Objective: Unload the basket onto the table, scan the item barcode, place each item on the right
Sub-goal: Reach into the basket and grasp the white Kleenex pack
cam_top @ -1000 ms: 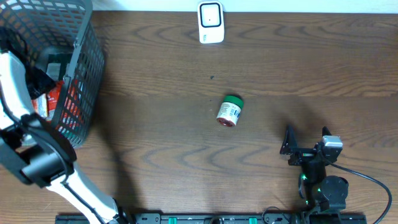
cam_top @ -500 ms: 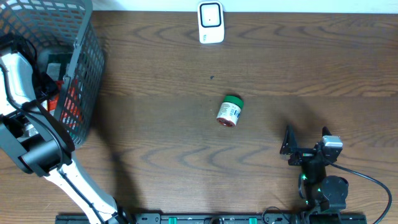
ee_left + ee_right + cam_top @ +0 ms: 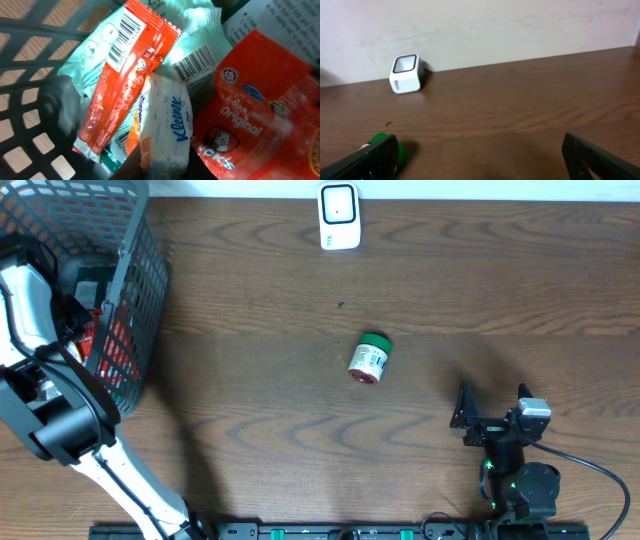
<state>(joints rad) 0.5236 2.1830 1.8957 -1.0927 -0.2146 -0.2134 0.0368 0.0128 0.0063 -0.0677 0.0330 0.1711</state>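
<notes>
My left gripper (image 3: pixel 165 169) is down inside the grey mesh basket (image 3: pixel 135 290), its dark jaws pinched on the lower end of a white Kleenex tissue pack (image 3: pixel 167 117). A long red packet (image 3: pixel 125 75) with a barcode lies against the pack's left side. From overhead, the left arm (image 3: pixel 30 300) reaches into the basket and hides the gripper. The white barcode scanner (image 3: pixel 339 216) stands at the table's far edge and is also in the right wrist view (image 3: pixel 406 73). My right gripper (image 3: pixel 493 408) rests open near the front right, holding nothing.
A small jar with a green lid (image 3: pixel 369 360) lies on its side mid-table, well to the left of my right gripper. A large orange-red snack bag (image 3: pixel 255 110) and pale packets with barcodes fill the basket. A wall runs behind the scanner.
The left arm has shifted slightly inside the basket and its jaws have closed onto the tissue pack. The right arm, the jar and the scanner have not moved.
</notes>
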